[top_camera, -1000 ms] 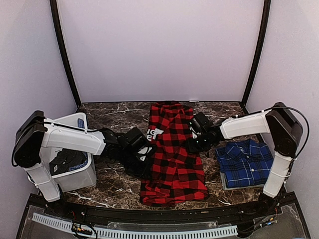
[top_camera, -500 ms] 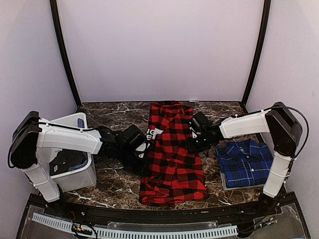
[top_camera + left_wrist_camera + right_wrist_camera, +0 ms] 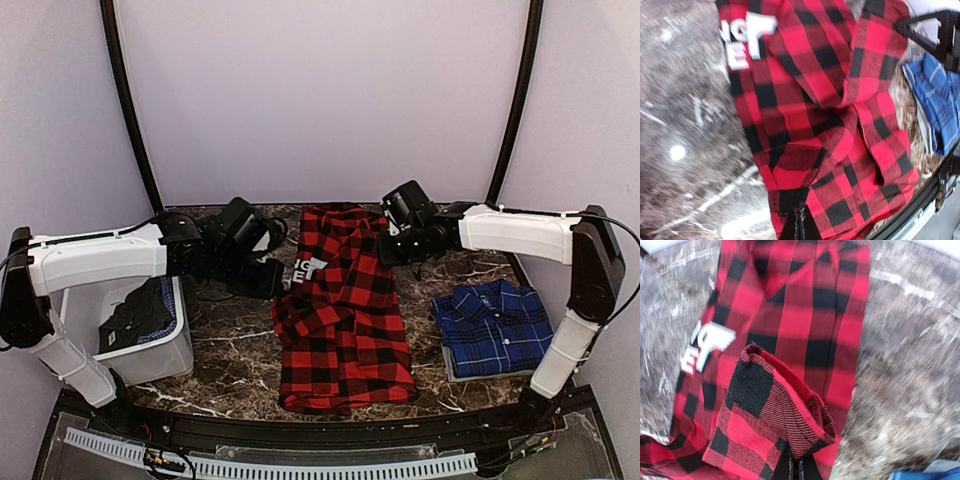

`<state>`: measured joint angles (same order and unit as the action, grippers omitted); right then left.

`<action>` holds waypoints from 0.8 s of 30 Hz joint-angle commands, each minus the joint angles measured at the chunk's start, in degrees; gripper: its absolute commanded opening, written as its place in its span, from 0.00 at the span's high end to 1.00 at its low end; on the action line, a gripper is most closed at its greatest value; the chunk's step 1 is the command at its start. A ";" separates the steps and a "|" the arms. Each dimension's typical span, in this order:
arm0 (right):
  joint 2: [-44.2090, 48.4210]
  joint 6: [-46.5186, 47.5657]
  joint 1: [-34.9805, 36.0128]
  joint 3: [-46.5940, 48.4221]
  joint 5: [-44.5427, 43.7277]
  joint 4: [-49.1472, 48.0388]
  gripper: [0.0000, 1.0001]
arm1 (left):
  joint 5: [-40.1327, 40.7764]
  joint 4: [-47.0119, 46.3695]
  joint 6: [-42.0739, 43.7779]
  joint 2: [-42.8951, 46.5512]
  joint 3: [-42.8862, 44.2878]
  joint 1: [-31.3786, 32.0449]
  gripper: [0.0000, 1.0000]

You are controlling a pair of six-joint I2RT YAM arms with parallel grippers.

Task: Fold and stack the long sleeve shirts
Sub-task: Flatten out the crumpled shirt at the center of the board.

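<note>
red-and-black shirt [image 3: 345,320] lies at the centre of the bench [image 3: 230,375], rumpled along its 9 o'clock edge; blue plaid shirt [image 3: 492,328] sits folded at 4 o'clock. left wrist: left pincer [image 3: 799,215] pinched tight on the red-and-black shirt's edge at 6 o'clock. right wrist: right pincer [image 3: 796,460] clamped on a raised fold of it.

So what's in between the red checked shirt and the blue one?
Nothing but a narrow strip of bare marble table between the red checked shirt and the blue shirt, clearest in the top view.
</note>
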<state>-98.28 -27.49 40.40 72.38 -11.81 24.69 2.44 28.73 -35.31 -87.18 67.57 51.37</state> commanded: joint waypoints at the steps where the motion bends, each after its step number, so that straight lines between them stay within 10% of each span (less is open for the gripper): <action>1: 1.78 4.10 -4.18 6.45 -4.88 1.79 1.00 | 9.34 6.53 6.08 2.80 8.98 -4.62 1.00; 24: -0.49 14.64 -35.61 33.26 -10.64 7.05 1.00 | 17.66 13.55 20.62 -13.70 57.17 -40.44 1.00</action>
<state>-98.13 -14.06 7.09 100.57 -22.11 31.48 20.23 39.94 -16.14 -99.33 120.44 13.15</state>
